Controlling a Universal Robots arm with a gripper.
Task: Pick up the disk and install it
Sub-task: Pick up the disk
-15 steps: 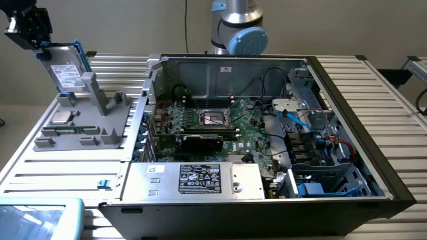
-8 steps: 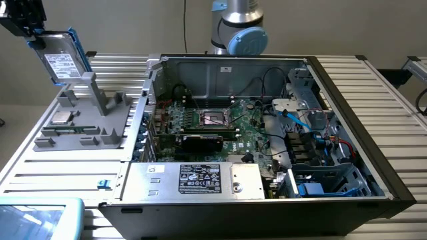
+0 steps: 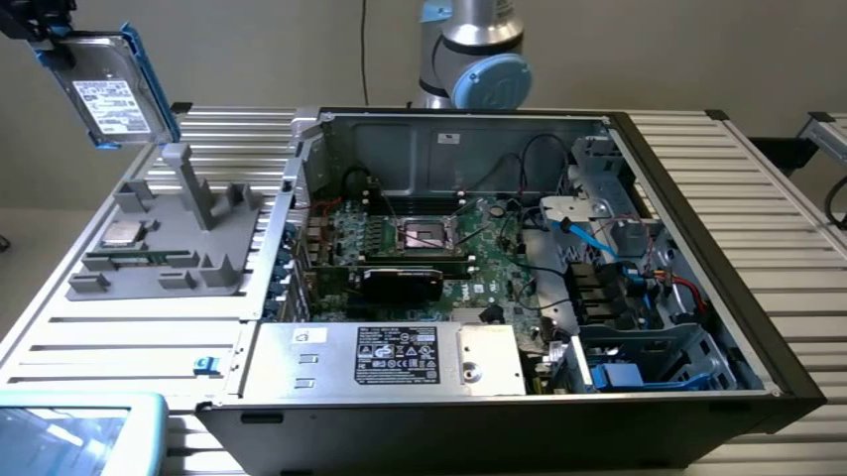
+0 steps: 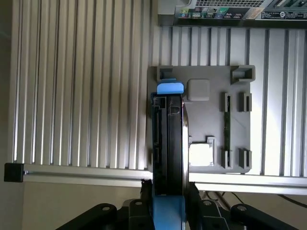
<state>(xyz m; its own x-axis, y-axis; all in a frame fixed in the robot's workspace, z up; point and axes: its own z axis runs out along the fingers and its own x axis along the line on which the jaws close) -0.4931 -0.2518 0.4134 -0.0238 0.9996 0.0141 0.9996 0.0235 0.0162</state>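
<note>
High above the table at the exterior view's left hangs the disk point(image 3: 113, 94), a grey metal drive with a white label in a blue carrier frame. It tilts, and my gripper point(image 3: 40, 35) is shut on its upper end. In the wrist view the disk point(image 4: 168, 139) shows edge-on between my black fingers point(image 4: 144, 203), its blue tab pointing away from the gripper point(image 4: 168, 203). It hovers well above the grey holder tray point(image 3: 173, 248), touching nothing else.
The open computer case point(image 3: 688, 198) fills the table's middle, with a motherboard, a silver power supply box point(image 3: 384, 359) and a drive cage point(image 3: 642, 362) holding blue parts. A small silver chip point(image 3: 126, 235) lies on the holder tray. The arm's base point(image 3: 470, 59) stands behind the case.
</note>
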